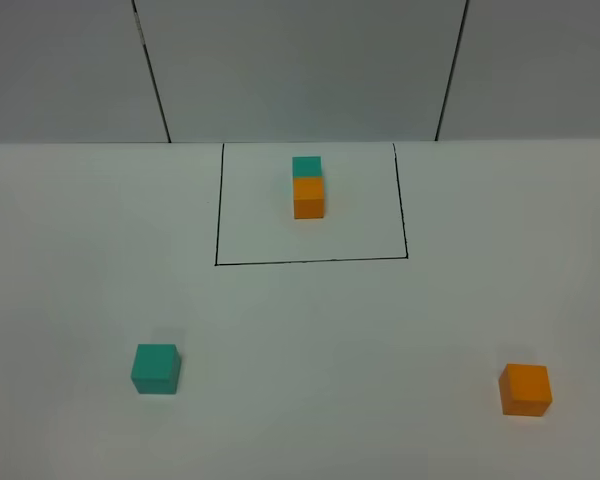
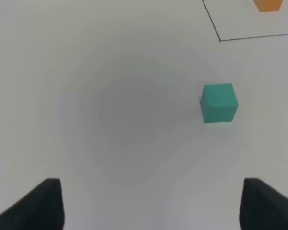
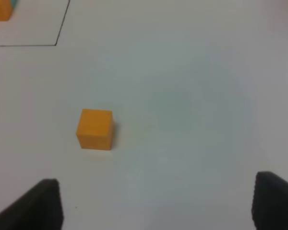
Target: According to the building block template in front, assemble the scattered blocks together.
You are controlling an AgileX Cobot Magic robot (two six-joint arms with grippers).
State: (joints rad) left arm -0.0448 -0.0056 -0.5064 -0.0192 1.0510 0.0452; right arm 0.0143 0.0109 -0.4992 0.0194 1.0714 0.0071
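Teal and orange, the two loose cubes lie well apart on the white surface (image 1: 310, 340). You see the teal cube (image 1: 156, 368) on the left and the orange cube (image 1: 525, 389) on the right, both on the near part of the surface, each one flat on one face.

Between them and further back you find the template pair (image 1: 308, 187): an orange cube in front and a teal cube behind it, touching each other. A thin black outline (image 1: 310, 262) is drawn around this pair. The pair stands in the far half of it and touches none of the lines. Both loose cubes are outside the outline.

The left hand (image 2: 151, 184) is over the surface with its fingers (image 2: 38, 206) spread wide and nothing between them. The teal cube lies ahead of it, a little to one side, not touched. The right hand (image 3: 157, 179) is released in the same way and empty. The orange cube lies ahead of it, apart from both fingers.

Behind the surface stands a grey wall (image 1: 300, 70) with dark seams.
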